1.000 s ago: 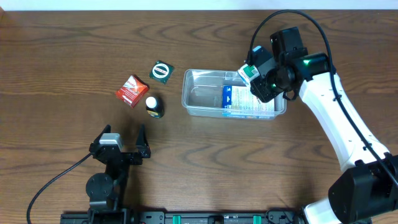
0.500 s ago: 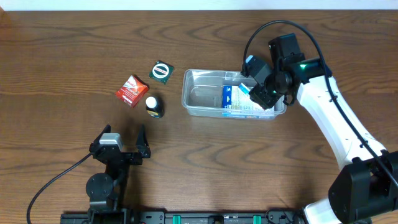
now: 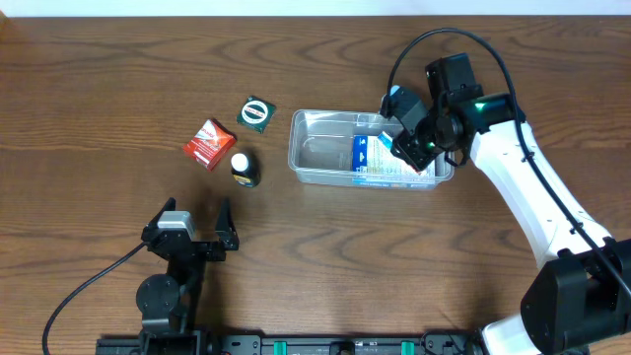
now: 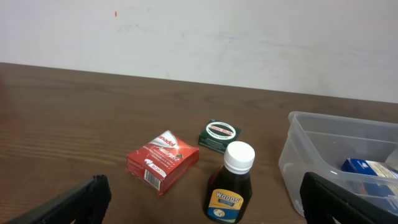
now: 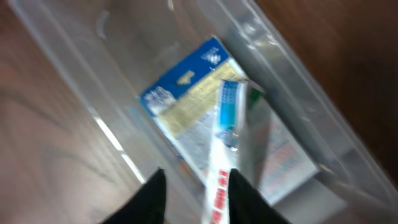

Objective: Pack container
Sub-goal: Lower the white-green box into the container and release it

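The clear container [image 3: 296, 148] sits right of the table's middle; its wall shows in the left wrist view [image 4: 298, 155] and the right wrist view [image 5: 292, 68]. A blue-and-white box [image 3: 370, 158] lies flat inside it [image 5: 180, 93]. A slimmer white box with green and red print [image 5: 227, 124] leans on edge over it. My right gripper [image 3: 399, 143] hovers over the container's right end. Its fingers stand narrowly apart [image 5: 198, 177], and that box's edge shows in the gap, blurred. My left gripper [image 3: 194, 219] rests wide open near the front [image 4: 202, 199], empty.
Left of the container lie a red box [image 3: 208, 144] [image 4: 163, 160], a dark green packet [image 3: 256, 113] [image 4: 219, 134] and a small brown bottle with a white cap [image 3: 245, 168] [image 4: 231, 190]. A white wall stands behind the table.
The right gripper came down to the container's right end with the green-and-white box, let it go there, and its fingers have since narrowed. The left arm has not moved.
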You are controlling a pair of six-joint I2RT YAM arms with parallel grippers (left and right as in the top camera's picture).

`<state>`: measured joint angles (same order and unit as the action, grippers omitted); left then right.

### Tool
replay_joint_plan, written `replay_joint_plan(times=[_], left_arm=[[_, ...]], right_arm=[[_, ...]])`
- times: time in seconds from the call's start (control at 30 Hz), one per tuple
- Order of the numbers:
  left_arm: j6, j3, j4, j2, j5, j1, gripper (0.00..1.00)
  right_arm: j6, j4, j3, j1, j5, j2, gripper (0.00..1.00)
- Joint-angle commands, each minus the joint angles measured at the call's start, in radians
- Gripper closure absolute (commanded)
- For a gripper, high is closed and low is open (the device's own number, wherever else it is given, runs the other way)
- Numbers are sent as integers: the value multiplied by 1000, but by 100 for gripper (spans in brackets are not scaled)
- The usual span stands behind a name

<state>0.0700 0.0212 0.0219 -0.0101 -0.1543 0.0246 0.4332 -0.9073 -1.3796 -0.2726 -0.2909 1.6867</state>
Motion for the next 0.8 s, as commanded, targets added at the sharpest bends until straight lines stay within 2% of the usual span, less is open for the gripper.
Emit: replay_joint_plan(times=[0.0, 0.2, 0.37, 0.77], left_arm=[[-17, -17, 34, 6, -18, 5, 2], [-17, -17, 34, 6, -18, 5, 2], [-17, -17, 34, 6, -18, 5, 2], [-17, -17, 34, 6, -18, 5, 2]], right_arm=[[-202, 3, 4, -9, -79, 1, 73], [-356, 63, 21, -9, 20, 1, 75], [-423, 124, 74, -7, 96, 1, 78], [-429, 273, 212, 11, 111, 1, 79]])
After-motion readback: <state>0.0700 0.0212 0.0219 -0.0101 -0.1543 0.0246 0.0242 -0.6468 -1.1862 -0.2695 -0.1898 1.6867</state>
